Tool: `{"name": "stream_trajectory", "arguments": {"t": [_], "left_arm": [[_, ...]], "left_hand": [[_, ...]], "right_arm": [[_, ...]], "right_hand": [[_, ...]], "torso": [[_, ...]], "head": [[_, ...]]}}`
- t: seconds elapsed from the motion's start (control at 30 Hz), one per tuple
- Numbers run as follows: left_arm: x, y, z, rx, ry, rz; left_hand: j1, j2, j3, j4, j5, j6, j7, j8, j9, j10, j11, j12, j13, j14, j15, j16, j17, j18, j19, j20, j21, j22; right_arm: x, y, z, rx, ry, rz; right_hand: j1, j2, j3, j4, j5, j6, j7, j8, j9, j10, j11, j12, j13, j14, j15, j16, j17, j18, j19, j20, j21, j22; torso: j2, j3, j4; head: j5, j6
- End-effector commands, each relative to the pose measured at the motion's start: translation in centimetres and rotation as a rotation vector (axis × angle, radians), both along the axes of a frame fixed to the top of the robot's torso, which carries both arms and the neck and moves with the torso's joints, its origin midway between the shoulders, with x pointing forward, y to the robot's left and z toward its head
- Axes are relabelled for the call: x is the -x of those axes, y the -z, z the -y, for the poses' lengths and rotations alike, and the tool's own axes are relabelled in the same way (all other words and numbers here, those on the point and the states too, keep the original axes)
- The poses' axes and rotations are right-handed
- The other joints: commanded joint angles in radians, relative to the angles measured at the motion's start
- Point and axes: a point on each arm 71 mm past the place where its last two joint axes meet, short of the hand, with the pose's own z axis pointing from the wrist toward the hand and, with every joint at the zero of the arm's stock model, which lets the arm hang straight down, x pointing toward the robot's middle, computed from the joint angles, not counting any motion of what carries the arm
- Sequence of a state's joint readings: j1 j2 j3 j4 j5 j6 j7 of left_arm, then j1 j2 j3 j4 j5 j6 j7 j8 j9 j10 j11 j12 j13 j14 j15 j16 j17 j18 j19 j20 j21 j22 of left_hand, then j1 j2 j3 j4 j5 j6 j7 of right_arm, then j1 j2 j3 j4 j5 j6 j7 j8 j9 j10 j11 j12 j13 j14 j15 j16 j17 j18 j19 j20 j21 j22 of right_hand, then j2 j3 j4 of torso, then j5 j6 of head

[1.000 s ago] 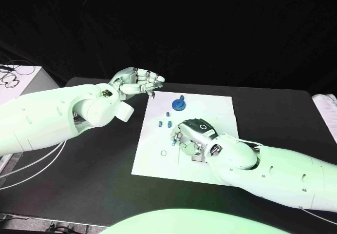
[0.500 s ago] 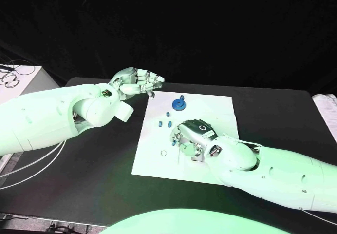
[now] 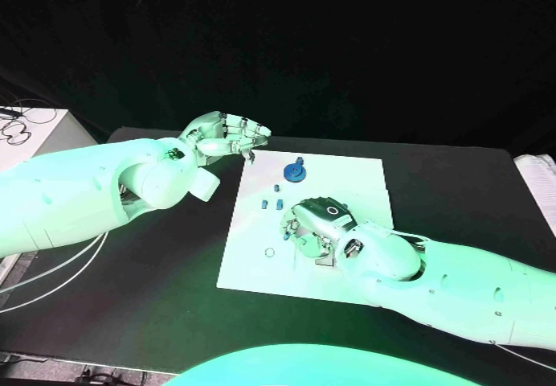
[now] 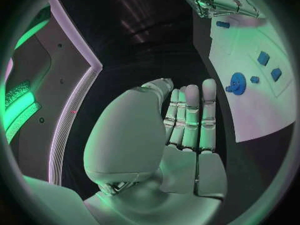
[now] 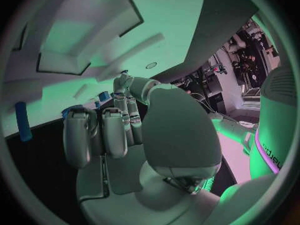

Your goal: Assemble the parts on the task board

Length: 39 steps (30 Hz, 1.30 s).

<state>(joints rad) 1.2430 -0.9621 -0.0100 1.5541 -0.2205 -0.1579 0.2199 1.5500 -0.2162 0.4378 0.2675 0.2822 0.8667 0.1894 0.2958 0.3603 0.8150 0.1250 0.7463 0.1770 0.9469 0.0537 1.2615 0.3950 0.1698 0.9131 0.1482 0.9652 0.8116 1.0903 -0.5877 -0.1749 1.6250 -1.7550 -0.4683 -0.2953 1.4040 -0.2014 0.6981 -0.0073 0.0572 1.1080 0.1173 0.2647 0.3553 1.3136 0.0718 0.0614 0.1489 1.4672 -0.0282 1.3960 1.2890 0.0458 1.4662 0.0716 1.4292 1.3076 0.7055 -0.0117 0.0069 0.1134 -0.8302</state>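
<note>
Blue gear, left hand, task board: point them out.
blue gear (image 3: 294, 171), head view, on its round face.
left hand (image 3: 227, 135), head view, on the curled fingers.
task board (image 3: 348, 178), head view, on bare white surface.

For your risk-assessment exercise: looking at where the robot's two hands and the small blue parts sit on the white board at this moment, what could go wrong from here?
1. The right hand works low over the task board, beside the small blue parts; a sweep could scatter them.
2. Its fingers hide whatever is beneath them in the head view, so a misalignment there might pass unnoticed.
3. The left hand hovers at the board's far corner, near the blue gear; reaching in could knock it.
</note>
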Motion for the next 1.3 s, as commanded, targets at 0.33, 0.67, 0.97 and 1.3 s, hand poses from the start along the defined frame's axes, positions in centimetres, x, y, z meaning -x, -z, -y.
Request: {"name": "stream_trajectory", "arguments": {"t": [0.33,0.67,0.97,1.3], "left_arm": [[0.1,0.0,0.2,0.005,0.022,-0.004],[0.1,0.0,0.2,0.004,0.021,-0.005],[0.0,0.0,0.1,0.003,0.02,-0.007],[-0.1,0.1,0.0,0.001,0.018,-0.009]], "left_hand": [[-0.005,-0.003,0.005,0.0,-0.001,-0.006,0.0,0.004,0.001,-0.01,0.002,-0.008,-0.002,0.005,0.005,-0.005,0.002,0.014,0.002,0.006,0.005,0.001],[-0.005,-0.002,0.006,0.0,-0.001,-0.007,0.001,0.005,0.002,-0.011,0.003,-0.009,-0.003,0.005,0.005,-0.005,0.002,0.014,0.002,0.006,0.005,0.001],[-0.006,-0.002,0.006,0.0,-0.001,-0.007,0.001,0.005,0.002,-0.012,0.003,-0.009,-0.003,0.005,0.005,-0.005,0.003,0.014,0.002,0.006,0.005,0.001],[-0.006,-0.002,0.006,0.0,-0.001,-0.007,0.001,0.005,0.002,-0.012,0.003,-0.009,-0.003,0.005,0.005,-0.005,0.003,0.014,0.002,0.006,0.005,0.001]], "right_arm": [[0.1,0.7,-0.4,0.089,-0.025,0.009],[0.2,0.7,-0.2,0.053,-0.041,0.011],[0.0,0.2,0.5,-0.019,-0.007,0.045],[0.1,-1.6,2.6,-0.09,0.045,0.049]], "right_hand": [[-0.01,0.006,-0.003,-0.007,0.004,0.003,0.0,0.002,0.001,0.037,-0.03,0.006,0.001,0.05,-0.008,0.005,-0.002,-0.013,0.058,-0.007,-0.006,0.183],[-0.083,-0.025,-0.032,-0.002,0.004,-0.043,0.009,-0.028,-0.002,-0.037,-0.012,-0.002,-0.015,0.045,0.007,-0.004,-0.02,-0.005,0.042,0.004,-0.05,0.162],[-0.101,-0.062,-0.072,-0.017,0.004,-0.136,0.016,-0.094,-0.015,-0.245,0.029,0.015,-0.064,-0.017,0.042,-0.106,-0.182,0.045,-0.047,0.037,-0.311,0.026],[-0.096,-0.058,-0.098,-0.019,0.005,-0.141,0.017,-0.102,-0.016,-0.262,0.03,0.036,-0.067,-0.017,0.043,-0.102,-0.184,0.045,-0.044,0.04,-0.314,0.023]], "torso": [[0.0,0.0002,-0.0001],[-0.002,0.0001,-0.0017],[-0.002,0.0004,-0.0013],[-0.003,-0.0003,-0.0023]], "head": [[0.0,-0.004],[0.0,-0.003],[-0.006,0.007],[-0.019,0.017]]}}
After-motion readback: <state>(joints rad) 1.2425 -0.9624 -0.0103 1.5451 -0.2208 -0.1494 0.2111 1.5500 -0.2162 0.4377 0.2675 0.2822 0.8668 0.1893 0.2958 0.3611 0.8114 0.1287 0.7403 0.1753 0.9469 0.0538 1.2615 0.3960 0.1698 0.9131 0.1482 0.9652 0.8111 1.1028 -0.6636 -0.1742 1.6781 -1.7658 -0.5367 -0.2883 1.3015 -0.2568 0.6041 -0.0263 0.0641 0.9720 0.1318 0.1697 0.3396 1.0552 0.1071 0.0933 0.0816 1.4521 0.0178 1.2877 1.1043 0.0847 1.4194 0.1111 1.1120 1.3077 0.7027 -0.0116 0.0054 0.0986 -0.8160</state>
